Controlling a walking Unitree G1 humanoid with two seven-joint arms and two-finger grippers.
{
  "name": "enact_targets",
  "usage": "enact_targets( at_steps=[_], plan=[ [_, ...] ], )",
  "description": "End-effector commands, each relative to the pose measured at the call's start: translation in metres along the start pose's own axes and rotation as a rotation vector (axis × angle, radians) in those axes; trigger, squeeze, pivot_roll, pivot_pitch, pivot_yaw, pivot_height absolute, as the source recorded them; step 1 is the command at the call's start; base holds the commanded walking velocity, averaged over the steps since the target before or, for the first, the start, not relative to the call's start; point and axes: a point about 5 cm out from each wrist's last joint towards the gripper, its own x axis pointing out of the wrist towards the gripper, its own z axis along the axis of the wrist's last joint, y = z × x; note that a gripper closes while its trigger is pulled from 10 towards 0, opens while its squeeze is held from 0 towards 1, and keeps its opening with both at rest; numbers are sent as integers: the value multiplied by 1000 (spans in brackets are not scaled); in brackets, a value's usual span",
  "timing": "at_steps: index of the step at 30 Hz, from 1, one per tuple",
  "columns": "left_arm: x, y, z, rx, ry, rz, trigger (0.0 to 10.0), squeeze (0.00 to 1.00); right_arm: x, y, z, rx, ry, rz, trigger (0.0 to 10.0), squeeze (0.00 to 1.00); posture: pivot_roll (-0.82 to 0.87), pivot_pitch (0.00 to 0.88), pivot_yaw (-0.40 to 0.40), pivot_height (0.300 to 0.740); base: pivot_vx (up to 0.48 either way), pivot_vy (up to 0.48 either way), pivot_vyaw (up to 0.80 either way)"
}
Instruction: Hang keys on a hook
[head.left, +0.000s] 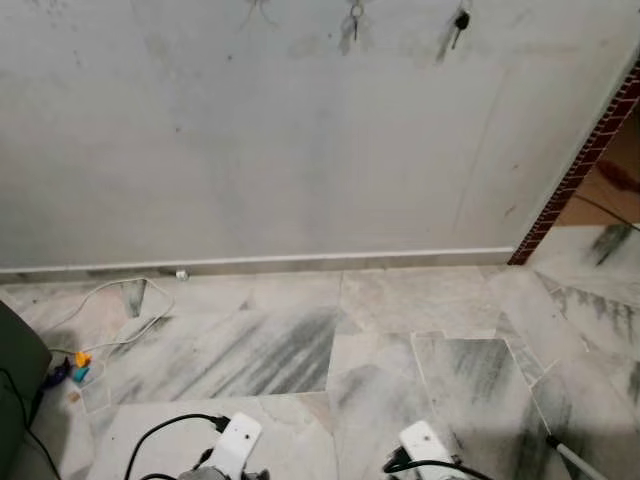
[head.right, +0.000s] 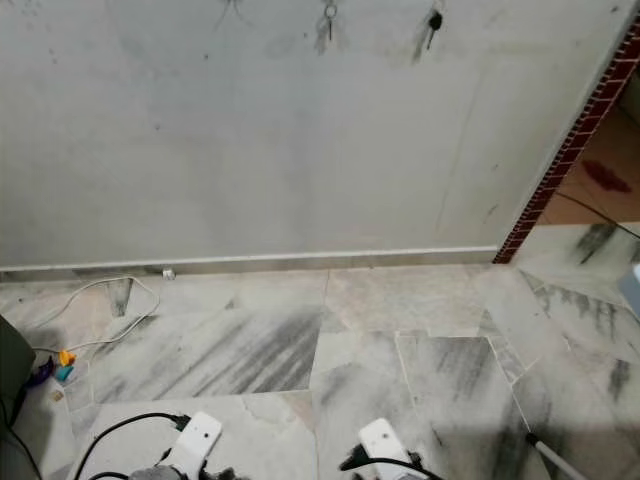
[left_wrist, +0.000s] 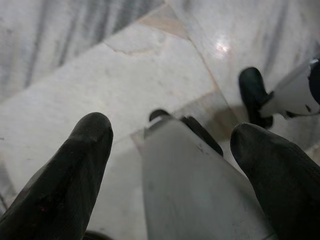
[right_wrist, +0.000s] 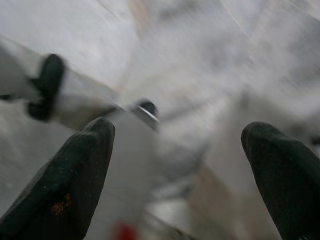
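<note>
A grey wall (head.left: 300, 140) rises ahead over a marble floor (head.left: 300, 340). High on the wall hang a key ring (head.left: 355, 18) and, just beside it, a dark key (head.left: 459, 24), probably on hooks. The left gripper (left_wrist: 170, 150) and right gripper (right_wrist: 175, 150) hang low, jaws spread and empty. The hanging looks done; next, confirm the keys hold.

keys (head.left: 355, 18) close to the top edge, right wrist view motion-blurred, dark object (head.left: 18, 375) cropped at left

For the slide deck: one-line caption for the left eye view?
Keys and a dark key hang high on the grey wall above a marble floor.
</note>
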Motion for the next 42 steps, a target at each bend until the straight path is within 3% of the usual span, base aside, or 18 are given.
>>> enact_targets(
  at_steps=[1, 7, 14, 20, 28, 30, 31, 32, 33, 37, 38, 39, 42],
  plan=[
    [-3, 5, -15, 0, 52, 13, 10000, 0, 0, 15, -12, 13, 59, 48, 10000, 0, -29, 96, 11, 740, 0, 0, 0],
    [-3, 5, -14, 2, 53, 13, 10000, 0, 6, 33, 4, 6, 39, 68, 10000, 0, -32, 96, 11, 740, 0, 0, 0],
    [-3, 5, -14, 8, 55, 13, 10000, 0, 8, 72, 12, 30, 9, 98, 10000, 0, -49, 104, 19, 740, 0, 0, 0],
    [-3, 7, -11, 26, 14, 49, 10000, 0, 8, 78, 13, 29, 5, 93, 10000, 0, -70, 108, 24, 740, 0, 0, 0],
    [-5, 7, 0, 59, -129, 81, 10000, 0, 8, 76, 27, 79, -92, -17, 10000, 0, -77, 129, 20, 740, 0, 0, 0],
    [-8, 30, 38, 49, -281, 101, 10000, 0, 5, 10, 33, 103, -147, -110, 10000, 0, -77, 135, 23, 740, 0, 0, 0],
    [-8, 30, 38, 49, -281, 101, 10000, 0, 5, 10, 33, 103, -147, -110, 10000, 0, -77, 135, 23, 740, 0, 0, 0],
    [-11, 37, 53, 42, -348, 104, 10000, 0, 1, -16, 38, 119, -181, -145, 10000, 0, -79, 139, 25, 740, 0, 0, 0],
    [-19, 47, 77, 29, -502, 130, 10000, 0, -9, -51, 60, 155, -332, -219, 10000, 0, -79, 150, 30, 740, 0, 0, 0],
    [-34, 56, 99, 16, -686, 169, 10000, 0, -27, -64, 96, 172, -589, -301, 10000, 0, -86, 162, 37, 740, 0, 0, 0],
    [-37, 57, 103, 19, -717, 179, 10000, 0, -30, -64, 100, 173, -619, -310, 10000, 0, -86, 162, 37, 740, 0, 0, 0],
    [-54, 57, 119, 12, -821, 192, 10000, 0, -43, -60, 113, 184, -711, -346, 10000, 0, -91, 170, 37, 740, 0, 0, 0],
    [-67, 55, 127, 14, -893, 200, 10000, 0, -56, -55, 124, 198, -787, -364, 10000, 0, -96, 175, 35, 740, 0, 0, 0]
  ],
)
